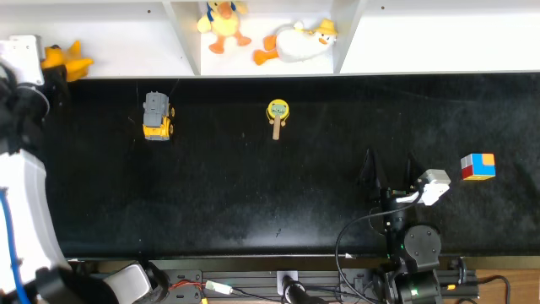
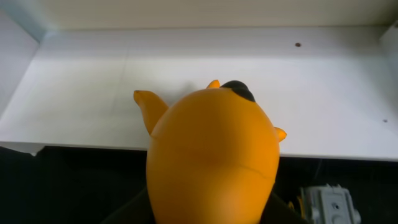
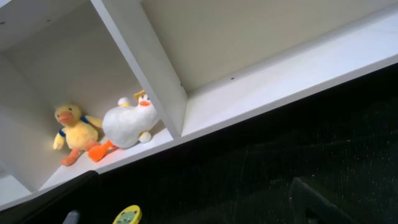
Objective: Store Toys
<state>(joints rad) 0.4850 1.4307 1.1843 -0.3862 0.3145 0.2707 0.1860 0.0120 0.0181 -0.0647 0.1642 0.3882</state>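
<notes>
Going by how the toys lie, the job is about half done. A yellow plush duck (image 1: 223, 21) and a white plush bird with orange feet (image 1: 295, 42) already lie side by side in the middle compartment of the white shelf unit (image 1: 422, 51), at twelve o'clock in the top view. At ten o'clock, the left gripper (image 1: 52, 69) appears to be clamped on a rounded orange plastic toy (image 2: 214, 162), which it holds at the front lip of the left compartment and has not set down.

Three toys are left on the black table mat (image 1: 253, 194). A yellow-and-grey toy truck (image 1: 157, 116) is at eleven o'clock, a yellow round rattle on a wooden handle (image 1: 277, 116) is near twelve, and a multicoloured cube (image 1: 477, 166) is at three. The right gripper (image 1: 389, 173) hovers at four o'clock with its fingers spread and nothing in them, near the cube but apart from it.

Cables (image 1: 354, 245) trail along the table's six o'clock edge.
</notes>
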